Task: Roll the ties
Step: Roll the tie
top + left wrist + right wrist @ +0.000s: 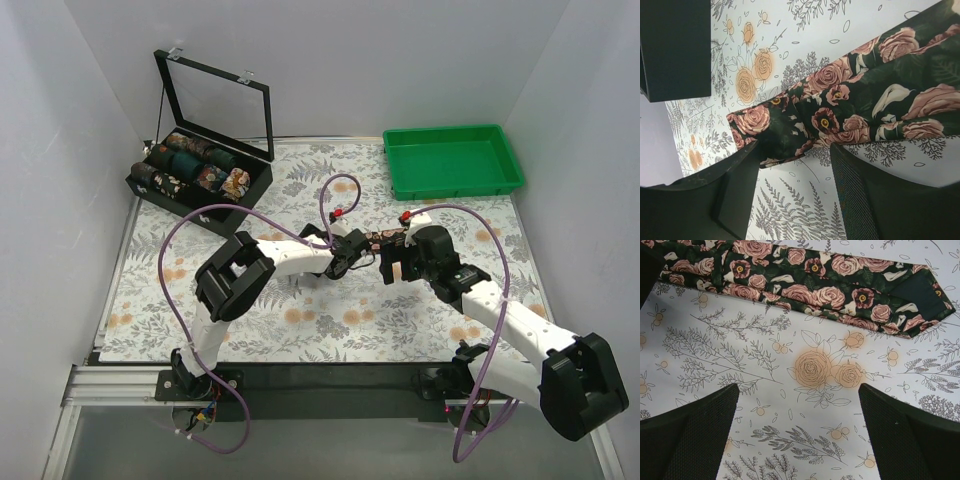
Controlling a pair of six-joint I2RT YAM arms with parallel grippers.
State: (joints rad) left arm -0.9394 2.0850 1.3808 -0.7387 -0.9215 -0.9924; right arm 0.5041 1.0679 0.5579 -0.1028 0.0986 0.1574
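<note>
— Where are we with this one?

— At the very start of the roll, we'd say. The rose-print tie [815, 287] lies flat on the table [300, 320], mid-table between the two arms, with only a small fold at one end. The case [195, 215] at the far left holds rolled ties [195, 160].

— And the tools?

— The right tool [797, 390] is spread wide and hangs over bare table just beside the tie's pointed end, touching nothing. The left tool [795, 150] is down at the other end, where the fabric is folded over on itself. Its jaws stand partly apart with that fold lying between them. From the wrist view we cannot tell whether they pinch the fabric or merely straddle it.

— So what does the next move need?

— We judge that the left tool must get a sure hold on the folded end and turn it over along the strip, so the fold becomes the core of the roll. The right one should probably steady the pointed end so the strip doesn't slide or skew. The fabric looks soft, so a loose first turn would spoil the roll.
</note>
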